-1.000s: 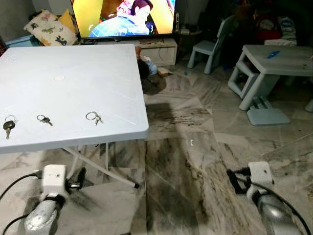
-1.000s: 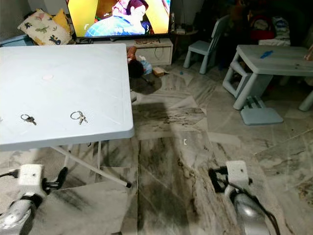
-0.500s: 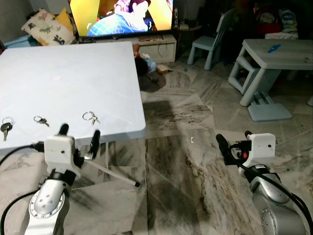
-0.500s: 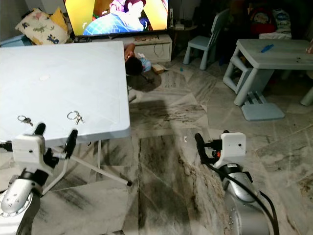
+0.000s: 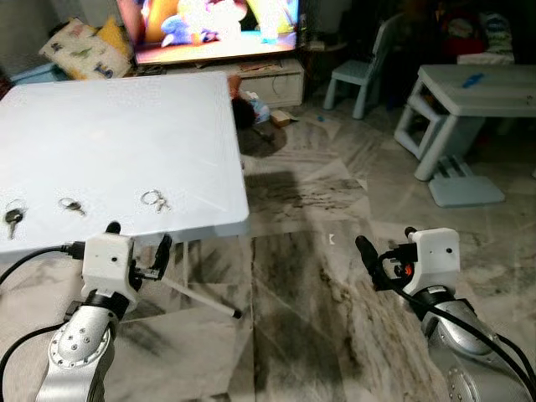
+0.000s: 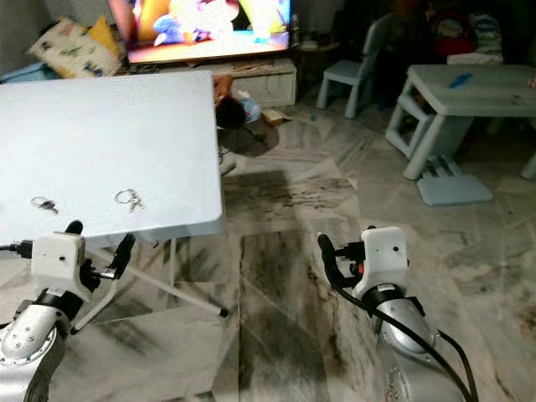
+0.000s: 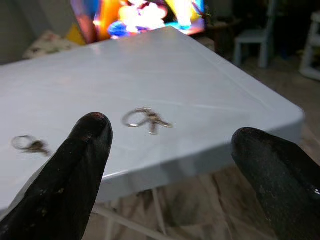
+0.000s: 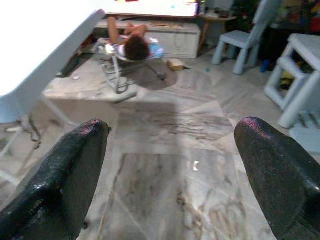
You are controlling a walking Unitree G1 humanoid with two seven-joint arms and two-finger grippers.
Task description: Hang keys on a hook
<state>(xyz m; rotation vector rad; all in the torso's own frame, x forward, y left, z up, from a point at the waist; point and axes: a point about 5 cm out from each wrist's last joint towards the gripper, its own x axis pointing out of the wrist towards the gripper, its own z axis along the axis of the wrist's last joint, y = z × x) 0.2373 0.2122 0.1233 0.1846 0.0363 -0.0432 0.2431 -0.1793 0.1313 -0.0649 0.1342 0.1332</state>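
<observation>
Keys lay in three small bunches near the front edge of the white counter (image 5: 126,126): a ringed set nearest the corner (image 5: 156,199), a second set (image 5: 70,204) beside it, and a dark-headed key (image 5: 12,218) furthest along the robot's left. The left gripper (image 5: 134,243) was held just above and in front of that edge, jaws spread wide and empty; its wrist camera looked straight across the surface at the ringed set (image 7: 145,118), which sat framed between the two black fingers (image 7: 85,150), so the arm seemed lined up for a reach to that bunch. The right gripper (image 5: 385,251) hung over the marble floor (image 5: 318,335), well apart from the counter, jaws likewise wide and holding nothing. A hook could not be made out anywhere.
</observation>
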